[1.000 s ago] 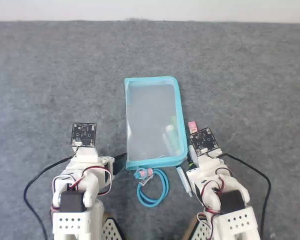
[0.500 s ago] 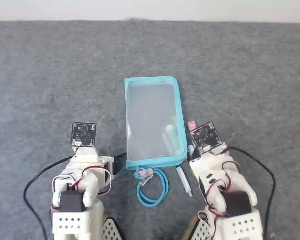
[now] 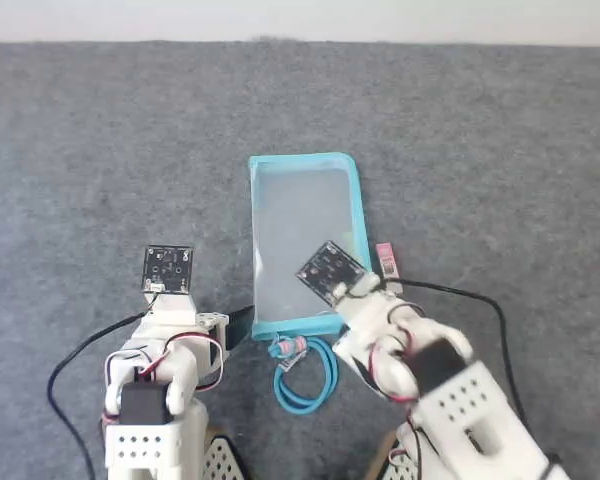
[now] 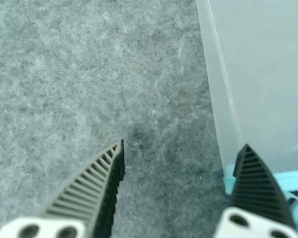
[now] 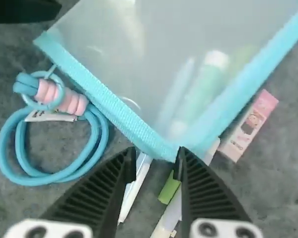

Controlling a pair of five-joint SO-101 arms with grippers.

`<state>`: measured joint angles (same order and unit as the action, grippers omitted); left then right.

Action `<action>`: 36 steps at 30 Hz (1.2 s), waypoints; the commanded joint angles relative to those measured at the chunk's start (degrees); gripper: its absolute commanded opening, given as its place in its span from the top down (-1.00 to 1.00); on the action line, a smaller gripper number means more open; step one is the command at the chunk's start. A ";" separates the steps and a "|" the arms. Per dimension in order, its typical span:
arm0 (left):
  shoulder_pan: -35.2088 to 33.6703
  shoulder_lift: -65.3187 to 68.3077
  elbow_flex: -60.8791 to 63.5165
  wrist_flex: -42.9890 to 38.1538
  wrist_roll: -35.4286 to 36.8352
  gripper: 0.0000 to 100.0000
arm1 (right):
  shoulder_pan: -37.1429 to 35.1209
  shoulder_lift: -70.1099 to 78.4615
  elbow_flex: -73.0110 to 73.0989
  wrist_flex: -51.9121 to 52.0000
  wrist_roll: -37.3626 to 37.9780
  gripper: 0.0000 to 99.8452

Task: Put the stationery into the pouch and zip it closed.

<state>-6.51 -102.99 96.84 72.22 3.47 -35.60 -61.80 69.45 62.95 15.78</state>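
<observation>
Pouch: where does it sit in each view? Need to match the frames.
High view: the pouch lies mid-table ahead of both arms, with the right arm's wrist over its near corner.
Left wrist view: the pouch runs alongside and beyond one finger of the left gripper.
Right wrist view: the pouch lies just beyond the right gripper, one corner between the fingertips.
Shared landmark: the teal trim on its near edge.

I count one clear pouch (image 3: 300, 158) with teal edging, one blue cord loop (image 5: 95, 133), one pink eraser (image 3: 386, 260), three outside the pouch, two whitish pens (image 5: 134, 181) and a green pen (image 5: 170, 191), and at least two more pens (image 5: 206, 79) blurred inside it.
</observation>
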 commanded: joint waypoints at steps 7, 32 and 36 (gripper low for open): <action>-0.35 -1.05 -0.40 0.09 0.70 0.33 | 0.04 17.19 -4.31 -13.41 0.53 0.71; -0.26 -1.05 -0.40 0.09 0.70 0.33 | -4.53 21.93 -24.88 4.00 -1.05 0.60; -0.35 -1.05 -0.40 0.09 0.70 0.33 | -12.09 19.21 -21.27 3.74 -3.96 0.60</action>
<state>-6.51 -102.99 96.84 72.22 3.47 -42.90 -38.68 47.21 66.37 13.41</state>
